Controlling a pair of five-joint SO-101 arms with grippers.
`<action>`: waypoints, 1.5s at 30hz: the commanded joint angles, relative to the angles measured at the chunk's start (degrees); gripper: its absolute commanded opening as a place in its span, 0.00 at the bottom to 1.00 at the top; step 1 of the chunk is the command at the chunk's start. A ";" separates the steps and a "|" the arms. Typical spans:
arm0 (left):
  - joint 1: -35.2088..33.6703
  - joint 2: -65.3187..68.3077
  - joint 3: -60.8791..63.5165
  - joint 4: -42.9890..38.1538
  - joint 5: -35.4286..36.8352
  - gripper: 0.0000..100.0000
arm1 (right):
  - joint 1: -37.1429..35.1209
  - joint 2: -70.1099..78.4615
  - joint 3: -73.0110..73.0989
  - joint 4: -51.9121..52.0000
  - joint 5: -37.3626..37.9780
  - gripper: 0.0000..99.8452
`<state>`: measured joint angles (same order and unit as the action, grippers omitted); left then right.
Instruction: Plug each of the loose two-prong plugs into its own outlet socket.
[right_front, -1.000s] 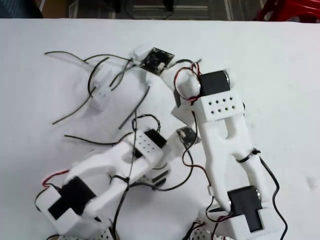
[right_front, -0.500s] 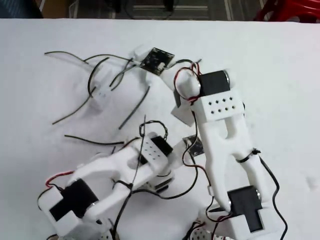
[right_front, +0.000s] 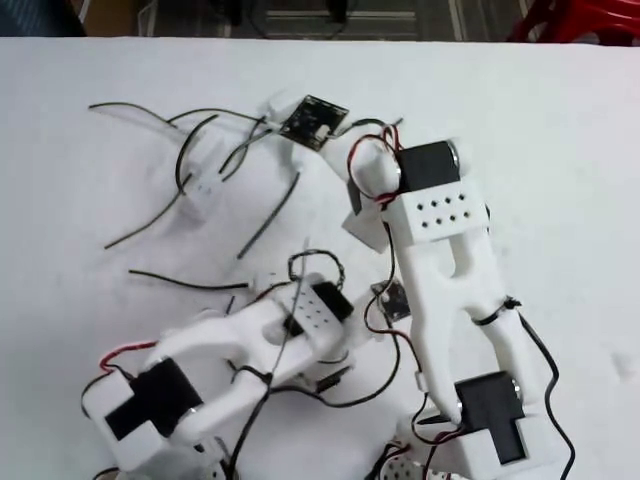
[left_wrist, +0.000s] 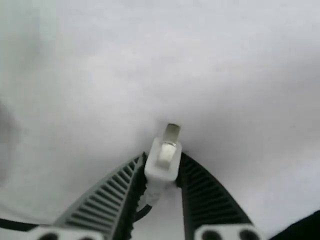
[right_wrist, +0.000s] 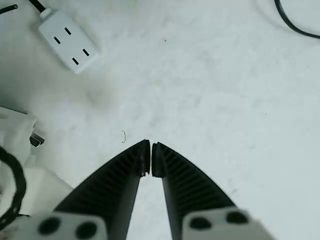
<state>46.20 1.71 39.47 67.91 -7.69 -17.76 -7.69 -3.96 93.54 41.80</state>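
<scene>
Although the left gripper (left_wrist: 162, 159) has its fingers clamped on a white two-prong plug (left_wrist: 166, 148), with the metal prongs jutting out past the fingertips, we judge the task as barely begun. Ahead of those fingers lies bare surface (left_wrist: 210, 60), so the plug has yet to be carried to a socket. The right gripper (right_wrist: 150, 154) has its fingers pressed together with nothing between them. The white outlet socket (right_wrist: 67, 40) lies flat well beyond their tips and off to one side. Both pairs of slots on it look empty (we can make out four dark slits), so we count no plug as seated. Loose black cables (right_front: 270, 213) sprawl across the surface beyond the right gripper's fingers. We cannot tell how many plugs are left to fetch.
</scene>
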 joint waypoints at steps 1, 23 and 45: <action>0.40 4.00 -3.34 1.32 0.44 0.09 | -0.13 -0.31 -0.26 -0.66 0.18 0.02; 0.22 3.56 -7.30 -4.13 4.31 0.02 | 0.92 -0.84 -0.53 -0.57 0.18 0.02; -12.18 -25.10 -0.88 -24.88 15.21 0.02 | 10.51 -0.84 -0.70 -7.60 -0.18 0.02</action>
<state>37.05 -8.04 35.60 48.66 5.93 -9.67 -9.10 -5.10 86.51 41.45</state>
